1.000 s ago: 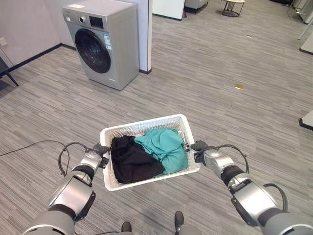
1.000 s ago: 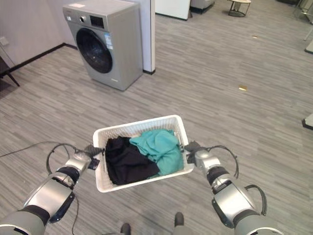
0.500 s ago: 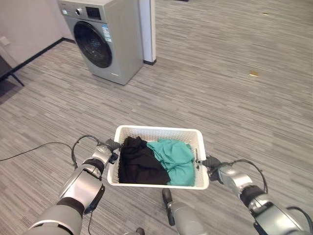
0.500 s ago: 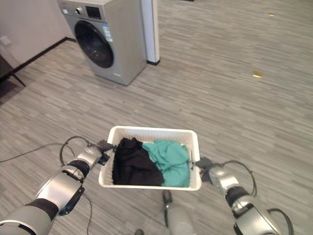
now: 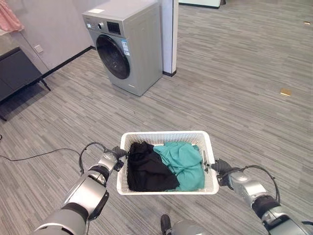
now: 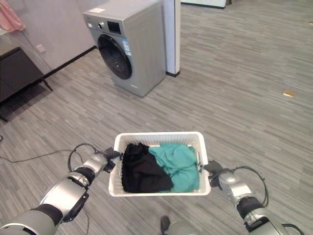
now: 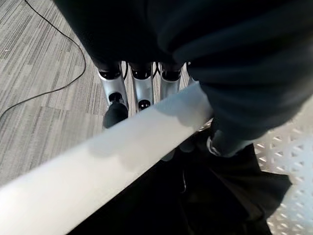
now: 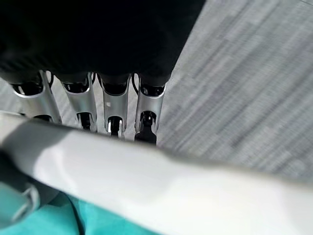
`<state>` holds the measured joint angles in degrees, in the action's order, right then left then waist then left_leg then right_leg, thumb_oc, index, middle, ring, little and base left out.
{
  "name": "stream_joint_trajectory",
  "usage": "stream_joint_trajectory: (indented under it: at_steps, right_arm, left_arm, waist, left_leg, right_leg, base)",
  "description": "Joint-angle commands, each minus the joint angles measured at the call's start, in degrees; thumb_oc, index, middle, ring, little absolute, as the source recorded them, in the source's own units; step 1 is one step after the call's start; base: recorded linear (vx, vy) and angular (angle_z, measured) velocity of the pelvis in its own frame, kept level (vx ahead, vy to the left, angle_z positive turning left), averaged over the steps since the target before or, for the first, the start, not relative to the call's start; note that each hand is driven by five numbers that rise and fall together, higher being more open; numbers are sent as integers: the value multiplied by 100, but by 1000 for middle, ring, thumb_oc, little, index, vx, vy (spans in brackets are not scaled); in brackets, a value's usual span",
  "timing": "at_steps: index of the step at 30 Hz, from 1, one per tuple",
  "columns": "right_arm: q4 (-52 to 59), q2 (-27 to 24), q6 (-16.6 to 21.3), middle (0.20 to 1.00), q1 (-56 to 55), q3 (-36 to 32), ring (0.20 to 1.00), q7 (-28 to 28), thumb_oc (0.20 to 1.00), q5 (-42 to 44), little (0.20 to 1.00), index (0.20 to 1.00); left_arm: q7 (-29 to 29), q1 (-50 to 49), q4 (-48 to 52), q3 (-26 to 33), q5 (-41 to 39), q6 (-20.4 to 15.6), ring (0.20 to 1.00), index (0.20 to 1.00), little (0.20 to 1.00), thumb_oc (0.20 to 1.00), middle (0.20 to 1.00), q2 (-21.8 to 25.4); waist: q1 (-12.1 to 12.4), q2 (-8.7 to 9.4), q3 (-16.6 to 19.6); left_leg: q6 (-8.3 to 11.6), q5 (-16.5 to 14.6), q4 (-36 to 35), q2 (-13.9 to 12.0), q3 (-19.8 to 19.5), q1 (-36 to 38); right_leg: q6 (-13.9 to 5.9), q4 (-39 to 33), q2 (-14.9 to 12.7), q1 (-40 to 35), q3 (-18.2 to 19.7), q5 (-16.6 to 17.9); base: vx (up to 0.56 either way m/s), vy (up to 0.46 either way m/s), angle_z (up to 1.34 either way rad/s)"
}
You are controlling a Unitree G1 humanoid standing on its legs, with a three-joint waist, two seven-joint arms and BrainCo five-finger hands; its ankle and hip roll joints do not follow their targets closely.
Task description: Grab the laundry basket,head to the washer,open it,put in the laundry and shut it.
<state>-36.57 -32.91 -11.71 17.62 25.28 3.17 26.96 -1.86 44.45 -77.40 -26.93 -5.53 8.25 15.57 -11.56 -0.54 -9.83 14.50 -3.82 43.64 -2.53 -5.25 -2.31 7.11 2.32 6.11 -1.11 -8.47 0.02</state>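
Both hands carry a white laundry basket (image 5: 166, 133) above the floor in front of me. A black garment (image 5: 146, 170) lies in its left half and a teal garment (image 5: 185, 159) in its right half. My left hand (image 5: 109, 159) is shut on the basket's left rim (image 7: 117, 154), with its fingers (image 7: 141, 90) curled under the rim and the thumb over it. My right hand (image 5: 224, 169) grips the right rim (image 8: 146, 188) the same way, fingers (image 8: 115, 104) below it. The grey washer (image 5: 131, 46) stands ahead on the left with its round door shut.
A white pillar (image 5: 170, 34) rises just behind the washer. A dark low cabinet (image 5: 17, 73) stands by the wall at far left, with pink cloth (image 5: 7, 15) above it. A small tan object (image 5: 285, 91) lies on the floor at right.
The view has shifted as I walk: the washer now sits nearer and more to the middle. The basket has levelled out, and both hands keep their hold on it.
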Motion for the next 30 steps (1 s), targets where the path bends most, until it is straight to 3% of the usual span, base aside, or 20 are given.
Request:
stream_joint_trajectory:
  at_steps: [1,3,5,7,9,12,14,16,21,25,30]
  right_arm:
    - [1076,123,732,200,-98,-631,200,326,200,278,200,200]
    - [1455,-1,812,200,-304,-835,200,291,200,208,200,200]
    - [1718,-97,909,200,-491,-981,200,278,200,109,200,200]
    - [2017,-199,961,200,-655,-1122,200,257,200,-114,200,200]
    - [2278,-306,993,200,-822,-1272,200,284,200,-259,200,200]
    - [2444,-407,1059,200,-772,-1283,200,278,200,-341,200,200]
    - [2642,-422,1005,200,-793,-1264,200,338,200,-333,200,200]
    - [2833,-378,988,200,-999,-1375,200,413,200,-266,200,200]
    - [2611,-157,934,200,-1268,-1497,200,431,200,-231,200,200]
    - [2166,181,983,200,-859,-1306,200,141,200,-342,200,200]
    - [1951,570,939,200,-513,-1044,200,43,200,-465,200,200]
  left_arm:
    - [-69,327,176,-113,241,-194,200,200,200,200,200,-52]
    - [-9,379,192,-87,304,-202,200,200,200,200,200,-109]
    - [24,383,223,-48,302,-225,200,200,200,200,200,-129]
    - [30,339,281,-11,323,-236,200,200,200,200,200,-109]
    - [7,309,338,16,329,-262,200,200,200,200,200,-108]
    - [-6,269,327,35,271,-282,200,200,200,200,200,-54]
    - [-24,178,254,64,178,-276,200,200,200,200,200,-13]
    - [-20,61,244,154,60,-297,200,200,200,200,200,-43]
    - [-29,-107,349,78,97,-319,200,200,200,200,200,-160]
    - [101,-1,399,48,95,-373,200,200,200,200,200,-94]
    - [183,179,396,-29,87,-333,200,200,200,200,200,-87]
  waist:
    - [106,209,114]
    - [159,298,49]
    - [208,345,-10]
    - [255,306,-53]
    - [240,282,-81]
    - [285,238,-93]
    - [357,187,-55]
    - [345,162,18]
    - [412,276,97]
    - [462,313,48]
    - [563,313,41]
  left_leg:
    - [-733,893,-1324,-12,1165,195]
    - [-949,370,-1896,-197,1543,-307]
    - [-977,365,-2519,-377,1631,-603]
    - [-877,921,-3351,-683,1575,-791]
    - [-747,1290,-4149,-1029,1878,-769]
    - [-674,1507,-4481,-1413,1828,-715]
    - [-642,1414,-4163,-1375,1520,-567]
    - [-633,1328,-3951,-1297,1485,-626]
    - [-832,835,-3271,-870,1702,-861]
    - [-991,431,-2789,-708,1878,-1039]
    - [-1124,166,-2585,-562,1975,-1129]
  right_leg:
    - [-876,-320,-415,-190,231,-47]
    - [-956,-262,-531,-305,144,-168]
    - [-1002,-248,-575,-467,129,-278]
    - [-1034,-251,-505,-676,217,-393]
    - [-1078,-246,-500,-855,268,-550]
    - [-1095,-78,-493,-1042,437,-786]
    - [-1112,55,-515,-1181,711,-957]
    - [-1145,60,-644,-1290,795,-1070]
    - [-1382,-124,-1183,-1339,877,-968]
    - [-1554,-173,-1484,-1172,1023,-867]
    - [-1695,-209,-1689,-1040,1064,-737]
  base:
    - [187,-86,4]
    - [156,-19,25]
    - [177,19,17]
    - [236,67,-4]
    - [262,125,-14]
    - [294,189,-20]
    - [281,236,-56]
    - [256,292,-88]
    - [175,278,-25]
    - [76,239,-24]
    - [61,166,-17]
